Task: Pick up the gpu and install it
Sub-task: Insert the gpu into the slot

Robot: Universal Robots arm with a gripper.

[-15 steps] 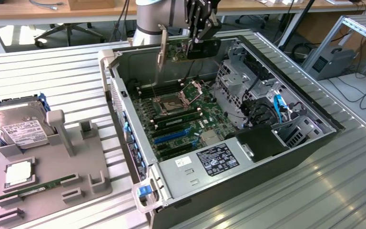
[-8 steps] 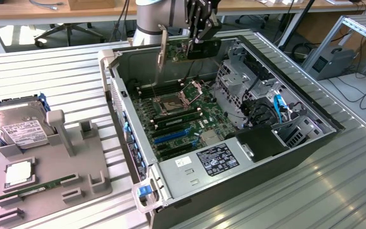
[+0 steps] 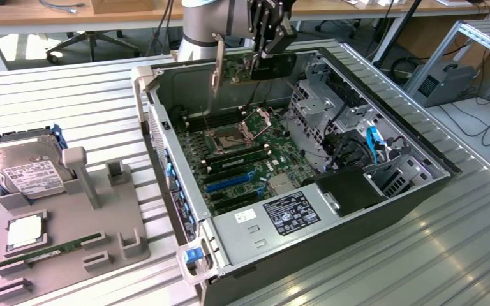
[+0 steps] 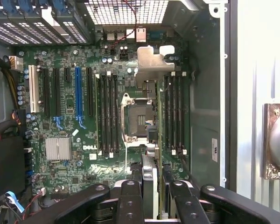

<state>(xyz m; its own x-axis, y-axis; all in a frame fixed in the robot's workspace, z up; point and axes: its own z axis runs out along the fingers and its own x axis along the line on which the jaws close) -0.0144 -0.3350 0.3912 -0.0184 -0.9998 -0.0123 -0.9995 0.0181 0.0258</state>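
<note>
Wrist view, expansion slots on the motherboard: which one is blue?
The long blue slot, standing between black slots. The white slot sits at the row's end; all the others but the blue one are black.

"How many parts do you count from there?"

"I count one gpu (image 3: 272, 67) and one gripper (image 3: 267, 51) at twelve o'clock in the exterior view. One computer case (image 3: 154, 102), one motherboard (image 3: 245, 153)."

"And at eight o'clock?"

"One tray (image 3: 100, 223), one hard drive (image 3: 23, 169), one processor chip (image 3: 25, 233), one RAM stick (image 3: 49, 250)."
</note>
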